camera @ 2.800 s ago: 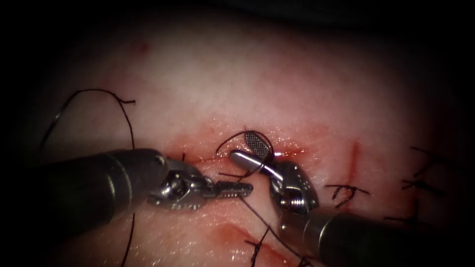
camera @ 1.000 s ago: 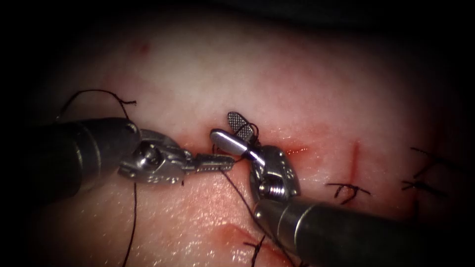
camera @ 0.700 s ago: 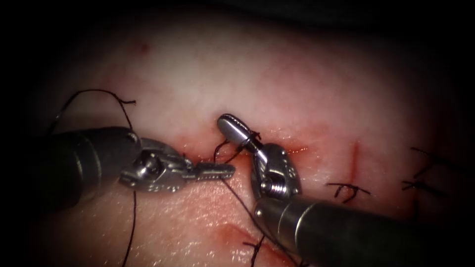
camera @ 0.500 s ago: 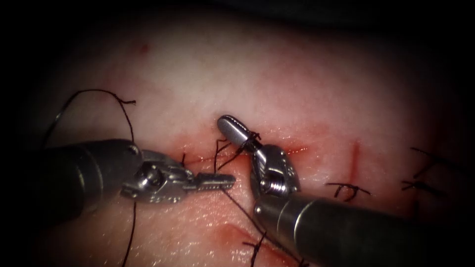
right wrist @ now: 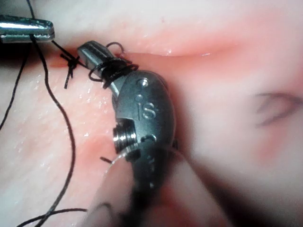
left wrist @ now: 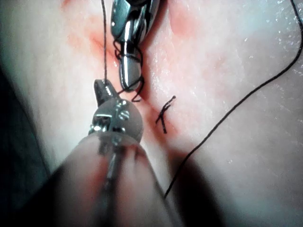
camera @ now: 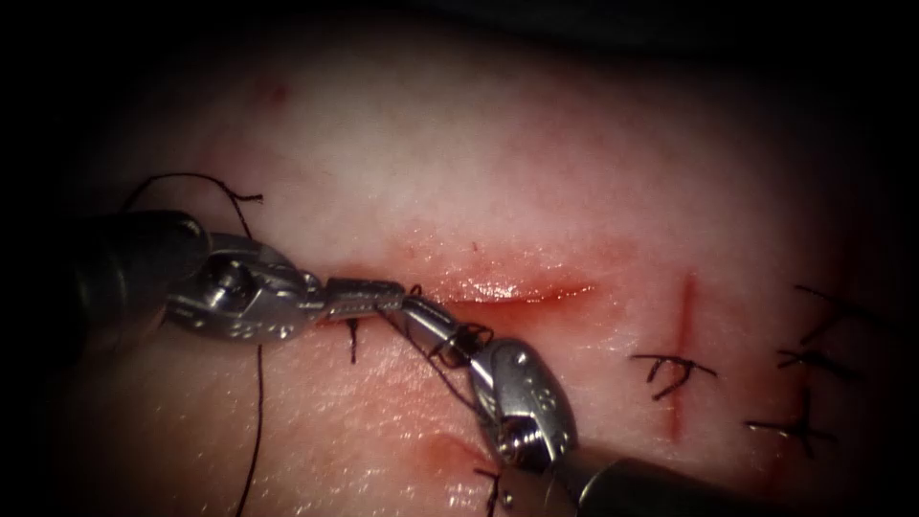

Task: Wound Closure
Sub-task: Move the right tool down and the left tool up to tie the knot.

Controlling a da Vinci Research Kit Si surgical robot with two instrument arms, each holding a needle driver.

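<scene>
Thread [camera: 450, 337] is wound in loops around the right tool [camera: 414, 311], clenched on it just below the cut [camera: 507, 287]. Thread is also pinched by the left tool [camera: 383, 292]. An "S" is stamped on the right tool's wrist. A needle is seen on the skin at the upper left.

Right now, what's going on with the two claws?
Knot tying on the tissue. Black thread is coiled in loops around the right claw, whose jaws are shut. The left claw is shut on the thread, tip to tip with the right one, just left of the open cut. A finished stitch sits to the right. I can't spot a needle in either claw.
</scene>
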